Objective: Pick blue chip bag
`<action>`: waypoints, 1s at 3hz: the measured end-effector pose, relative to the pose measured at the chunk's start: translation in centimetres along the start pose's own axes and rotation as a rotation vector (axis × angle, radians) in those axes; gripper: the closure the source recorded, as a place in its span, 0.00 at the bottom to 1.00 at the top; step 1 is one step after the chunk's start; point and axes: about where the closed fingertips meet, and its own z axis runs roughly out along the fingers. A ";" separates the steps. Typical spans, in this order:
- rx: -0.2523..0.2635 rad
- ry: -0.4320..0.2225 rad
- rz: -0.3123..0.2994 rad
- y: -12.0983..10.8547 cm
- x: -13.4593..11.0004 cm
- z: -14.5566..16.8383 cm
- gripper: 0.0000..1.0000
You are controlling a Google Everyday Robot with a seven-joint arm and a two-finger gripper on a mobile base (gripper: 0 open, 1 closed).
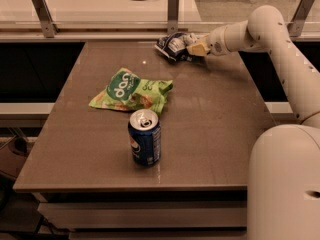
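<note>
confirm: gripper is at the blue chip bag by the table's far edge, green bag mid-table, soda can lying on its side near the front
No. The camera view shows the soda can standing upright, not on its side. The rest holds: gripper at the blue chip bag by the far edge of the table, green bag mid-table.

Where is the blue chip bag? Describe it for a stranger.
On the brown table, look to the far edge, right of centre, where the robot's gripper reaches. The blue chip bag is at its tip: crumpled dark navy foil, unlike the bright green bag and upright soda can.
</note>
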 end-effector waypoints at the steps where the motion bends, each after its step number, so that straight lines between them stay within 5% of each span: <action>1: 0.019 -0.019 -0.006 -0.4 -0.7 -0.7 1.00; 3: 0.076 -0.040 -0.015 -1.6 -1.8 -2.7 1.00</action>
